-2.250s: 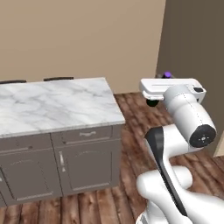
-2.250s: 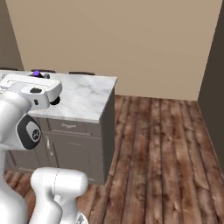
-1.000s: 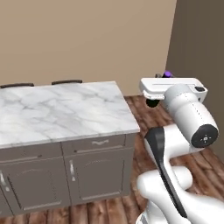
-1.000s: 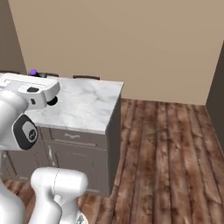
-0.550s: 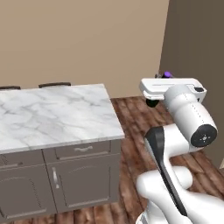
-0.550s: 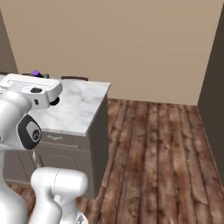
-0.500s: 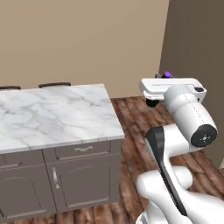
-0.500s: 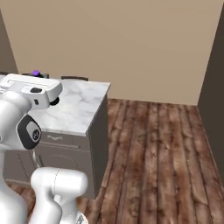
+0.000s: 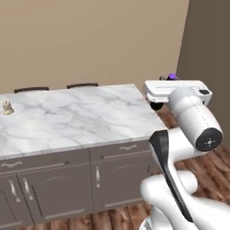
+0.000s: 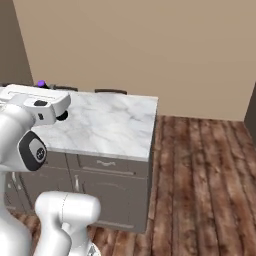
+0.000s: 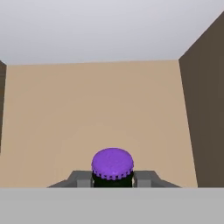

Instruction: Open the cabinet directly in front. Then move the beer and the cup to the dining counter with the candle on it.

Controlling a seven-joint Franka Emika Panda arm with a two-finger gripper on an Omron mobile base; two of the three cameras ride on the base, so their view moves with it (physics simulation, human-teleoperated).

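Note:
My gripper [image 11: 112, 177] is shut on the beer [image 11: 112, 165], a dark bottle whose purple cap stands between the two grey fingers [image 11: 80, 178]. Its cap pokes up behind the white hand in the left base view [image 9: 172, 76] and in the right base view [image 10: 41, 83]. The hand hovers level, beside and above the near end of the dining counter [image 9: 81, 117], a white marble slab with grey veins, also seen from the right [image 10: 112, 125]. The candle [image 9: 7, 107], small and beige, stands far left on that slab. The cup and the cabinet are out of view.
Dark drawer fronts with small handles [image 9: 112, 168] run under the marble. Two dark chair backs [image 9: 82, 85] show behind the counter against a tan wall. A tall dark brown panel [image 9: 207, 49] rises at the right. Wooden floor [image 10: 205, 170] lies open to the right of the counter.
The base has moved, so the whole picture has shifted: the counter's end now sits further right and the candle has come into view. Arm pose and grip on the beer are unchanged.

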